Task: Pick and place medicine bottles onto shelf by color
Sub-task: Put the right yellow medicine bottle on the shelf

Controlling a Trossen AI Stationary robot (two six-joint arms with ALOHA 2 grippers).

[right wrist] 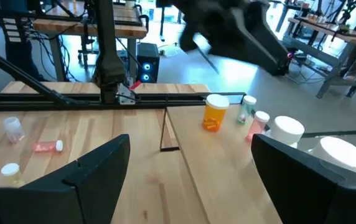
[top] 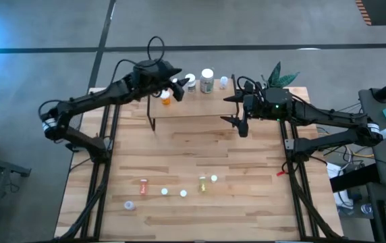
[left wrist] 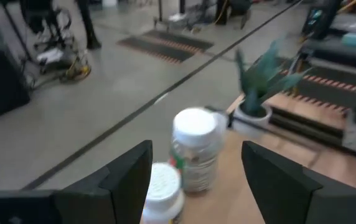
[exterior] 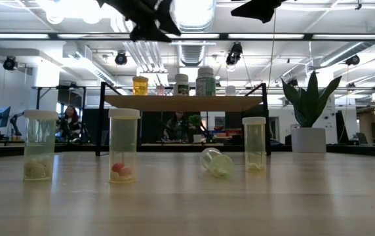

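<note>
The left gripper (top: 177, 84) hangs open and empty over the shelf (top: 200, 104), just beside the row of medicine bottles standing there; the chief risk, as I judge it, is a finger clipping the green-labelled bottle (left wrist: 195, 149) or the white-capped bottle (left wrist: 160, 186) next to it and knocking one off the far edge, since they stand close together. The orange bottle (right wrist: 215, 112) sits apart toward the shelf's left end. The right gripper (top: 239, 111) waits open and empty above the shelf's right part, near the potted plant (top: 279, 75), which crowds that corner. The remaining bottles lie well apart on the near table (top: 247, 202): a pink bottle (top: 143, 184) on its side, several upright, one tipped bottle (exterior: 216, 162) that could roll if nudged.
</note>
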